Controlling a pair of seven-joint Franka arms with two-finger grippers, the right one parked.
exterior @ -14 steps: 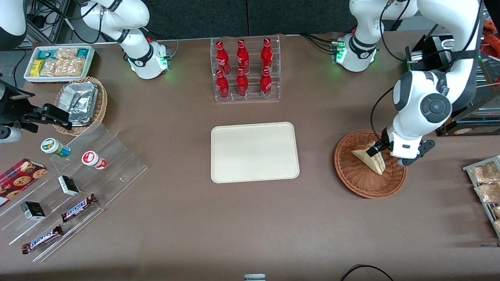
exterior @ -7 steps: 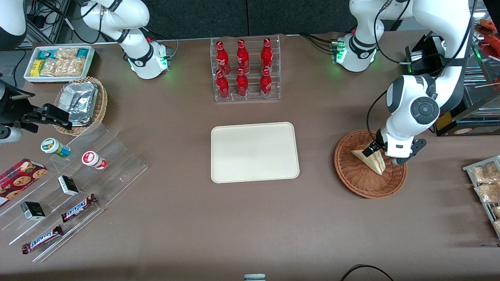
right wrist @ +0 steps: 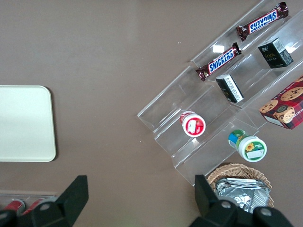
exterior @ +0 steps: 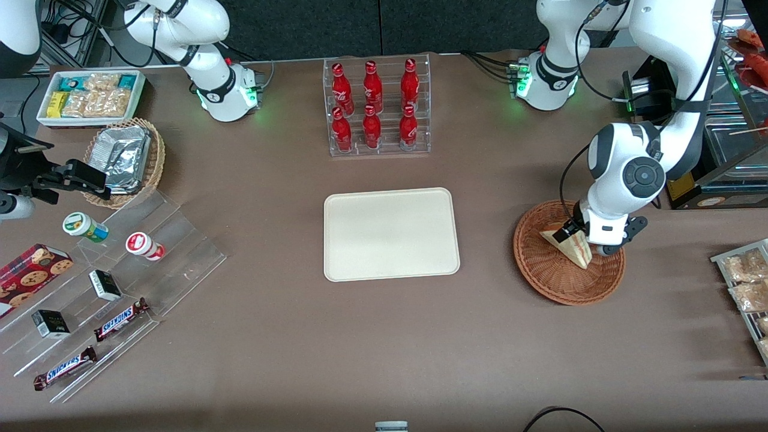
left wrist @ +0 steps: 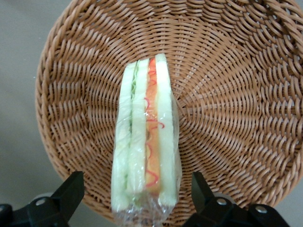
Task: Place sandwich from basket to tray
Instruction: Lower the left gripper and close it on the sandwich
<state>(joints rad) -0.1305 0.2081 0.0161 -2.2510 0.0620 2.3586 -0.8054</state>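
Here the end effector (left wrist: pixel 135 203) straddles the sandwich (left wrist: pixel 146 137), fingers (left wrist: pixel 68 194) apart

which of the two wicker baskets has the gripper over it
The wide reddish-brown basket toward the working arm's end, holding the sandwich. The gripper is over it, jaws open astride the sandwich. The smaller tan basket holds foil packets.
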